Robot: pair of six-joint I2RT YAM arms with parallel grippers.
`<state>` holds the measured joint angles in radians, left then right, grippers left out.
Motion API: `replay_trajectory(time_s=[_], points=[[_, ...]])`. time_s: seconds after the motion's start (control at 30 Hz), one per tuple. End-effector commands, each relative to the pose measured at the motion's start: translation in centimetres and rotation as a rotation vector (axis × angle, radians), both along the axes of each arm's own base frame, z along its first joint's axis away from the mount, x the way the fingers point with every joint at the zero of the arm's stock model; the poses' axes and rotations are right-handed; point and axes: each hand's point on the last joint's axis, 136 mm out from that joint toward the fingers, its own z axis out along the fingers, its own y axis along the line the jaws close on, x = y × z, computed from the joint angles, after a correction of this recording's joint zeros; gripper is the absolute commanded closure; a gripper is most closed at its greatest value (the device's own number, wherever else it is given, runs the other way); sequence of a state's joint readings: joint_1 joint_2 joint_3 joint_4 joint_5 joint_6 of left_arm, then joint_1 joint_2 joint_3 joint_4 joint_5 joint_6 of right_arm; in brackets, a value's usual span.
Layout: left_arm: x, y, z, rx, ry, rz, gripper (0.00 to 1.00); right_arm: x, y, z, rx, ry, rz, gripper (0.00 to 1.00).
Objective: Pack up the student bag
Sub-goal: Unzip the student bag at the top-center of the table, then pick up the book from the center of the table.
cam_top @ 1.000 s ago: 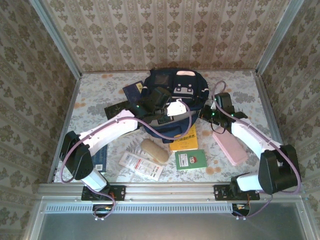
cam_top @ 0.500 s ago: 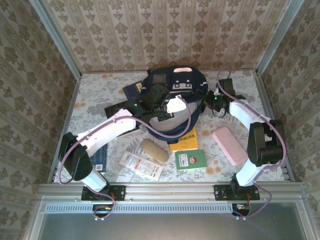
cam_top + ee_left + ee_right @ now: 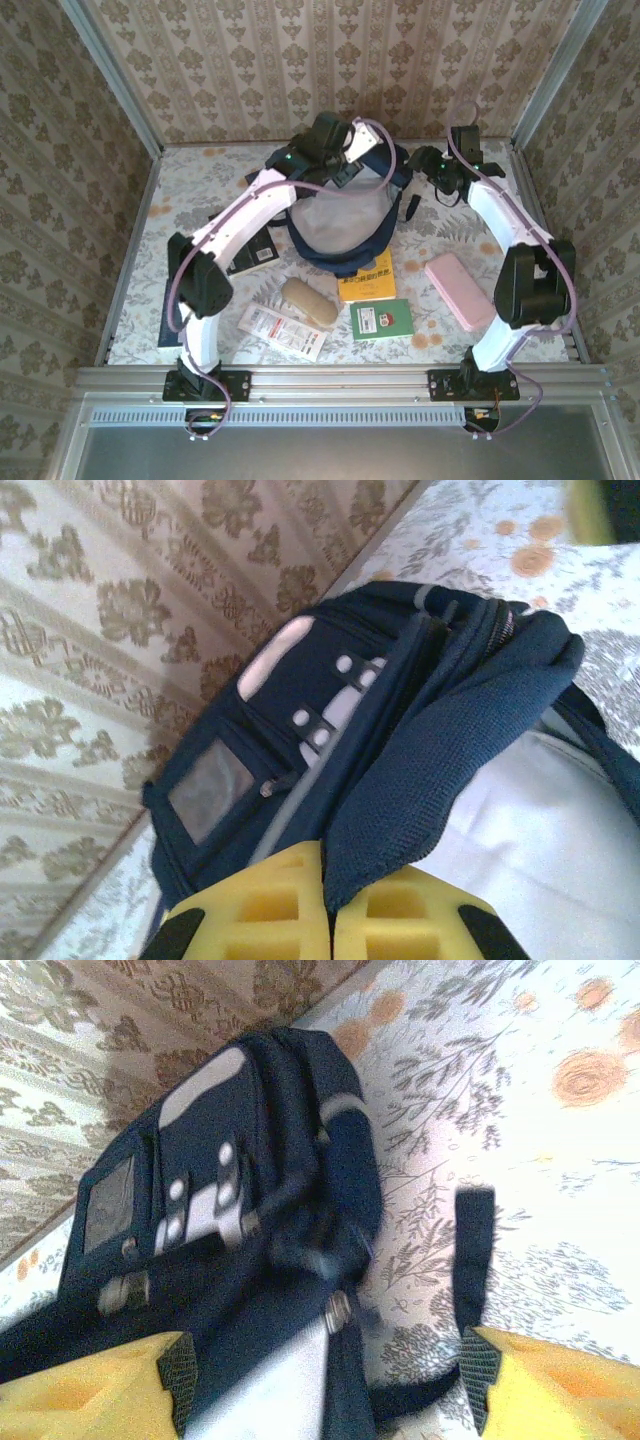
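so: one student bag (image 3: 340,222), one yellow book (image 3: 370,281), one pink case (image 3: 458,291).

White arm links (image 3: 240,205), black joints (image 3: 530,285), purple cables (image 3: 172,290)

Staged lab booth (wallpapered panels (image 3: 330,60) on aluminium framing (image 3: 112,75)).

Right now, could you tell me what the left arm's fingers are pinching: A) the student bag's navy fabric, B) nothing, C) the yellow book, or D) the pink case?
A: the left wrist view shows the left fingers closed together on a navy flap of the student bag.
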<state>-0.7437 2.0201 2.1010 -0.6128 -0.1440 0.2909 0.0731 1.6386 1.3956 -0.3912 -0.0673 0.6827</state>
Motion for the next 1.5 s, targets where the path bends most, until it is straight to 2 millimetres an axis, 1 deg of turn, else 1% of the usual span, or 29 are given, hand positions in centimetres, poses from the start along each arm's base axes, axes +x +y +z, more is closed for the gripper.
replay_trajectory(time_s=[0.0, 0.03, 0.07, 0.1, 0.13, 0.2, 0.23, 0.3, 0.37, 0.43, 0.47, 0.57, 0.63, 0.67, 0.7, 0.77, 0.8, 0.83, 0.93, 0.97, 1.03, 1.07, 1.1, 1.17, 1.23, 1.3, 1.33, 1.4, 1.47], points=[[2.5, 1.1, 1.3, -0.123, 0.058, 0.170, 1.00, -4.8, -2.2, 1.5, -0.146, 0.001, -0.097, 0.29], [2.7, 0.6, 1.3, -0.142, 0.073, 0.169, 1.00, -5.7, -2.2, 1.4, -0.157, -0.005, -0.099, 0.31], [2.8, -0.4, 1.0, -0.167, 0.094, 0.146, 0.96, -6.8, -2.3, 1.3, -0.167, -0.010, -0.105, 0.31], [2.7, -1.5, 0.5, -0.193, 0.118, 0.112, 0.82, -8.0, -2.5, 1.3, -0.172, -0.014, -0.116, 0.32], [2.4, -2.7, 0.1, -0.217, 0.139, 0.072, 0.73, -8.9, -2.5, 1.3, -0.165, -0.016, -0.118, 0.32], [1.3, -5.3, -0.9, -0.274, 0.198, -0.015, 0.65, -10.5, -1.9, 0.7, -0.133, -0.007, -0.093, 0.32], [1.0, -6.2, -1.3, -0.294, 0.222, -0.031, 0.63, -11.1, -1.8, 0.5, -0.128, -0.003, -0.085, 0.32], [0.3, -7.7, -1.6, -0.344, 0.272, -0.054, 0.51, -12.3, -1.3, 0.4, -0.129, -0.001, -0.050, 0.31], [-0.7, -8.4, -0.7, -0.385, 0.303, -0.093, 0.44, -13.1, -1.1, 0.6, -0.153, -0.001, -0.024, 0.30], [-1.6, -8.0, 1.1, -0.429, 0.311, -0.104, 0.39, -14.3, -0.9, 0.2, -0.174, 0.029, -0.001, 0.30], [-2.0, -7.5, 2.4, -0.450, 0.302, -0.102, 0.38, -14.7, -0.6, 0.1, -0.178, 0.032, 0.018, 0.29], [-3.3, -4.6, 5.8, -0.475, 0.259, -0.055, 0.35, -15.8, 1.3, -0.2, -0.179, 0.043, 0.105, 0.28], [-4.4, -2.3, 7.0, -0.468, 0.233, -0.012, 0.34, -16.4, 3.0, -0.6, -0.185, 0.045, 0.178, 0.26], [-5.1, -1.0, 7.2, -0.467, 0.232, 0.026, 0.32, -16.7, 3.8, -0.9, -0.197, 0.053, 0.208, 0.25], [-5.7, 0.6, 7.3, -0.473, 0.248, 0.074, 0.30, -17.1, 4.8, -1.4, -0.198, 0.067, 0.245, 0.20], [-7.2, 3.4, 6.3, -0.465, 0.313, 0.157, 0.27, -18.0, 6.7, -2.4, -0.164, 0.095, 0.329, 0.19], [-8.4, 4.7, 5.8, -0.459, 0.333, 0.179, 0.26, -18.6, 8.3, -2.6, -0.126, 0.088, 0.401, 0.19], [-9.4, 6.6, 5.0, -0.452, 0.342, 0.237, 0.24, -19.3, 9.5, -2.9, -0.099, 0.076, 0.455, 0.19], [-12.7, 10.8, 2.0, -0.510, 0.399, 0.356, 0.20, -21.5, 12.1, -4.0, -0.099, 0.086, 0.573, 0.19], [-13.5, 12.2, 1.1, -0.530, 0.426, 0.408, 0.19, -22.2, 12.6, -4.4, -0.113, 0.099, 0.601, 0.19], [-15.6, 15.4, -2.0, -0.549, 0.498, 0.527, 0.18, -23.4, 13.8, -5.1, -0.138, 0.114, 0.663, 0.19], [-16.5, 16.8, -3.0, -0.557, 0.518, 0.582, 0.18, -23.8, 14.1, -5.5, -0.151, 0.120, 0.678, 0.18], [-17.3, 18.5, -4.5, -0.555, 0.545, 0.649, 0.17, -24.1, 14.1, -6.0, -0.176, 0.132, 0.678, 0.17], [-19.1, 20.9, -6.4, -0.558, 0.593, 0.722, 0.17, -24.5, 14.0, -6.9, -0.201, 0.164, 0.673, 0.16], [-20.7, 22.0, -7.9, -0.566, 0.635, 0.739, 0.17, -25.0, 13.4, -7.9, -0.217, 0.210, 0.651, 0.17], [-21.8, 22.1, -9.1, -0.578, 0.673, 0.716, 0.17, -25.3, 12.0, -9.3, -0.255, 0.258, 0.597, 0.16], [-22.1, 21.7, -9.4, -0.592, 0.690, 0.697, 0.17, -25.3, 11.3, -9.8, -0.273, 0.275, 0.565, 0.13], [-22.7, 20.8, -11.2, -0.619, 0.754, 0.672, 0.17, -25.3, 10.5, -10.9, -0.255, 0.302, 0.521, 0.12], [-23.1, 19.6, -12.5, -0.642, 0.807, 0.641, 0.17, -25.3, 10.4, -11.6, -0.193, 0.305, 0.504, 0.12]])
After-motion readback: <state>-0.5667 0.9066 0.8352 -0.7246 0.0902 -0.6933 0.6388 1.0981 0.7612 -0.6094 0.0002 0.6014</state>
